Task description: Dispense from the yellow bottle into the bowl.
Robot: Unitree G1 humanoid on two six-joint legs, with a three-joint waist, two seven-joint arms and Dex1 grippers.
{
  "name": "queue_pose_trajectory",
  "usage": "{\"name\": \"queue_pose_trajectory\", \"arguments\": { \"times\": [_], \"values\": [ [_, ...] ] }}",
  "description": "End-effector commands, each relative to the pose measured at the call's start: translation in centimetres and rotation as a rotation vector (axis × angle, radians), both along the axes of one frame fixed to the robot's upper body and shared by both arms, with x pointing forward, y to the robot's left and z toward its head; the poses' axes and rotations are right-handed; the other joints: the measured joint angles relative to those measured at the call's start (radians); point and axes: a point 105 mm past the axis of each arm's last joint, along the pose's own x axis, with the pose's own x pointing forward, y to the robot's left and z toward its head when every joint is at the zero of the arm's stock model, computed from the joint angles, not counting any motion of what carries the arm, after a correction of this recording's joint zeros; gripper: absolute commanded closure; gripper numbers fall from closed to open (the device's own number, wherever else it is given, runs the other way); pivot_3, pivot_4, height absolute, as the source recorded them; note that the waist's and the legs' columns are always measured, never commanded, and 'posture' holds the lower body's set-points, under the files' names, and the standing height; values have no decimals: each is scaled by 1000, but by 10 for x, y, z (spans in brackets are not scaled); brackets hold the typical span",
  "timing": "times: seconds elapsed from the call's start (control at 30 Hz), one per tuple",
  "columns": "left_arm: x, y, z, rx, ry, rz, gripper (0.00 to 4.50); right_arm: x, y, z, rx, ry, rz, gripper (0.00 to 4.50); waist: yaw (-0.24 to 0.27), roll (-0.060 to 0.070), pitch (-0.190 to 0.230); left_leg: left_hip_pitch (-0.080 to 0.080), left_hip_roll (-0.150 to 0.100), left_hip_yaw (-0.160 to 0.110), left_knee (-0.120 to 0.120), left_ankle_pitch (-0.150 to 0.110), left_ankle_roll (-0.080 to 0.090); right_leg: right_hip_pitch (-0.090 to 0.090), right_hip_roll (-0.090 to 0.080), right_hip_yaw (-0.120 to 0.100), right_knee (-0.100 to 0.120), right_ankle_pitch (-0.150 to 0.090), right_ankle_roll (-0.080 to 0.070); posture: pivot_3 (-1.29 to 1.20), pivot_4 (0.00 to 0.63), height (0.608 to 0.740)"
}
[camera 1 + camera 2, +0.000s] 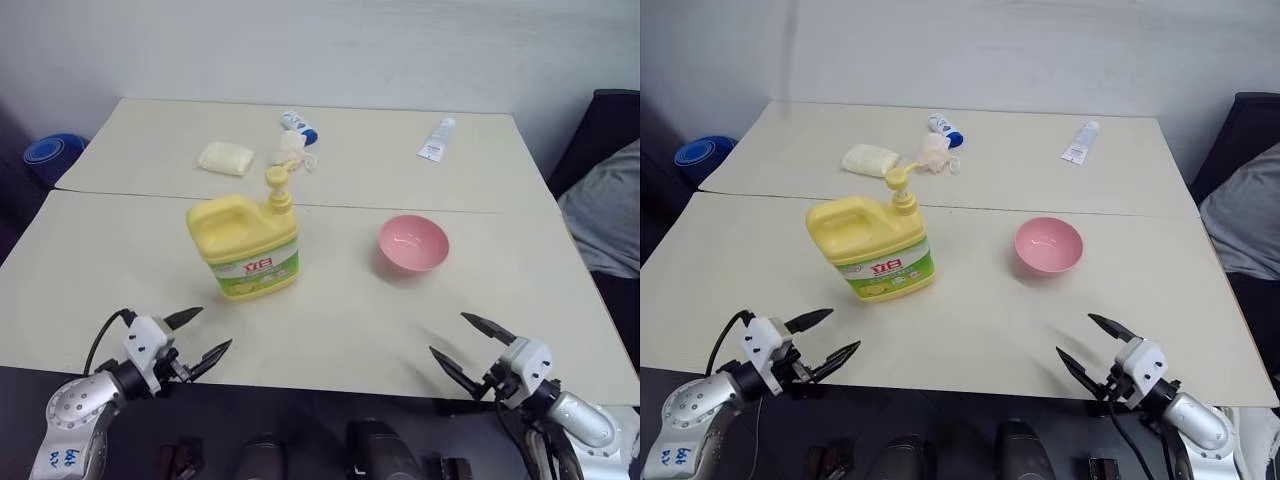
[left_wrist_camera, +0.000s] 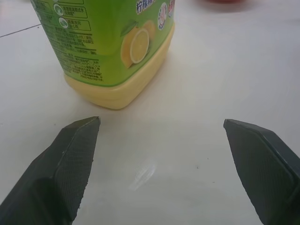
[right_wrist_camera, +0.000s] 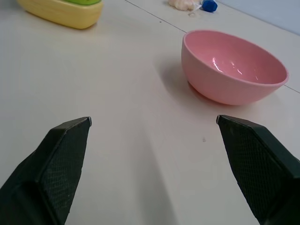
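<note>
Both claws, left claw point(image 1: 198, 331) and right claw point(image 1: 466, 341), wide open, empty.

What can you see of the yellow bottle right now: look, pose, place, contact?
The yellow bottle is a squat jug of glossy plastic with a built-in handle and a yellow pump top whose spout points away toward the table's far side. A green and white label with red characters wraps its front. It stands upright on the table, left of the bowl and apart from it. Nothing else touches it.

The yellow bottle point(image 1: 243, 246) bears a green-white label with red characters reading "立白"; smaller print is illegible.
</note>
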Motion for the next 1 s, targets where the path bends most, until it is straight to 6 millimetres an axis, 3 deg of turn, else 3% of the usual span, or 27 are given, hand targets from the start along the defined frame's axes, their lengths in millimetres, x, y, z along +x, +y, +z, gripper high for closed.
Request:
{"name": "queue_pose_trajectory", "arguments": {
  "times": [0.03, 0.1, 0.2, 0.33, 0.57, 0.73, 0.83, 1.0],
  "values": [
    [5, 5, 18, 21, -57, 19, 23, 0, 0, 4, -8, -15, 19, 0, 0, 0, 0, 0, 0, 0, 0, 0, 0, 0, 0, 0, 0, 0, 0, 0, 150, 740],
    [6, 2, 34, -71, -59, 2, 23, 9, 1, 16, 13, -26, 23, 0, 0, 0, 0, 0, 0, 0, 0, 0, 0, 0, 0, 0, 1, 0, 0, 0, 150, 740],
    [-8, -10, 61, -193, -3, -164, 23, 32, 14, 46, 36, -28, 92, 0, -11, -1, 1, 0, 0, 0, 2, 0, 0, 0, 0, 1, 2, 0, 0, 0, 150, 740],
    [-11, -19, 70, -199, 52, -251, 23, 58, 34, 60, -52, 37, 163, 0, -17, 2, 0, 1, 0, -2, 1, 1, -1, 0, -1, -1, 2, 0, -1, 0, 150, 740],
    [-5, -42, 81, -221, 43, -368, 23, 127, 55, 52, -180, 185, 66, 0, -19, 2, 1, -2, 0, -3, 1, 2, -3, -1, 0, -3, 2, 0, -3, 0, 150, 740],
    [-6, -44, 79, -226, 68, -389, 23, 152, 61, 37, -242, 251, 23, 0, -24, 2, 1, -5, 0, -2, 1, 5, -7, -4, 1, -2, 0, 0, -2, 0, 150, 740],
    [-8, -43, 78, -230, 70, -386, 0, 162, 73, 39, -228, 256, 21, 628, -27, 2, 1, -9, 0, -2, 1, 5, -7, -6, 1, -2, 0, 0, -2, 0, 150, 740],
    [-9, -37, 83, -235, 53, -365, 0, 159, 86, 45, -232, 238, 79, 2356, -30, 2, 1, -21, 0, -1, 9, 5, -7, -20, 1, -2, 8, 1, -1, 0, 150, 740]
  ]
}}
